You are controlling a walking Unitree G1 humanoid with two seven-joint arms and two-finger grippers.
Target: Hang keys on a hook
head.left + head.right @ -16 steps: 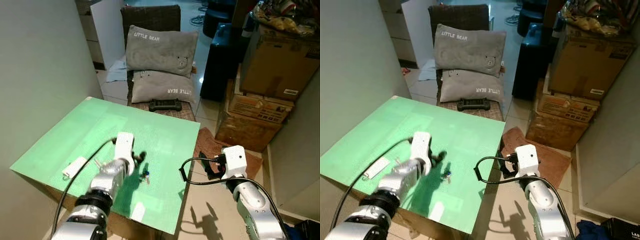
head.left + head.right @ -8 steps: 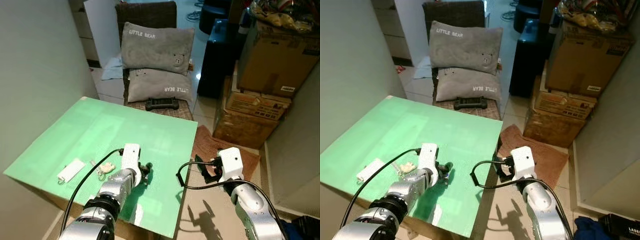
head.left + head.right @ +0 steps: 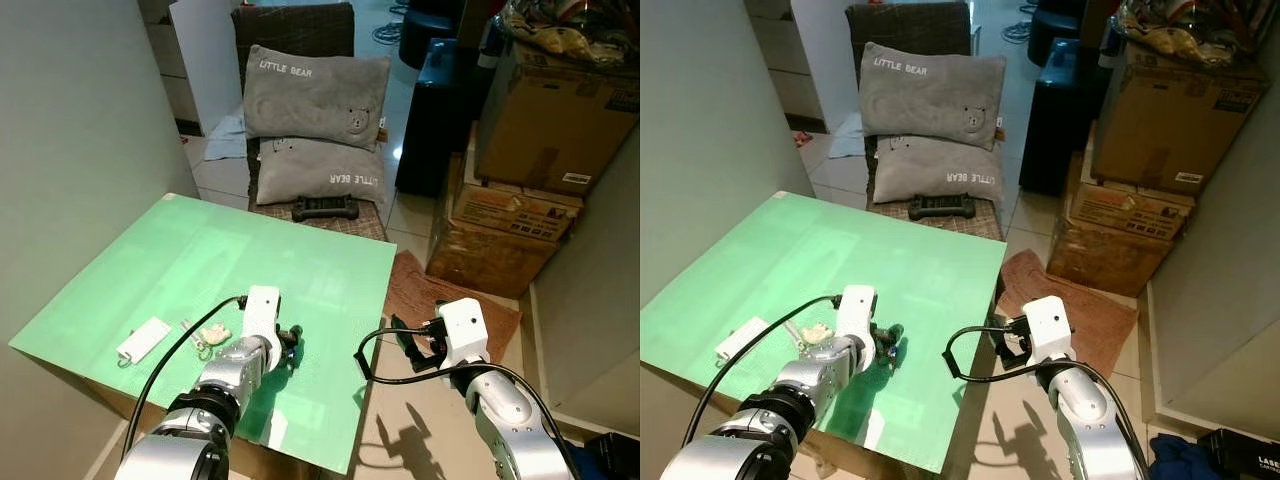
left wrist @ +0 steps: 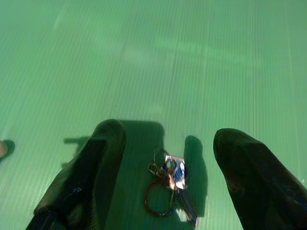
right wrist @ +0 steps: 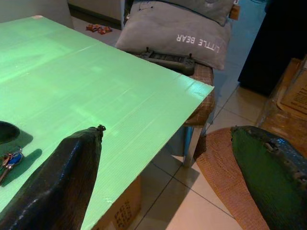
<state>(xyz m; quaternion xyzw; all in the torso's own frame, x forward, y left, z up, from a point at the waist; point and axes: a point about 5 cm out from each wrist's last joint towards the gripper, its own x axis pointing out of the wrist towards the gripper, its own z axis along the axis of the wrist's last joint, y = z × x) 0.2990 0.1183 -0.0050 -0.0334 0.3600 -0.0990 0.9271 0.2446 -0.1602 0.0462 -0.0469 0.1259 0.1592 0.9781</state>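
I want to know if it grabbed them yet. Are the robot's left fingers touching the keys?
Apart. In the left wrist view, the keys lie on the green table between the open left gripper, with green showing on both sides of them.

Left tool (image 4: 165,158) moved down and right over table (image 3: 320,270), fingers now straddling keys (image 4: 170,189).
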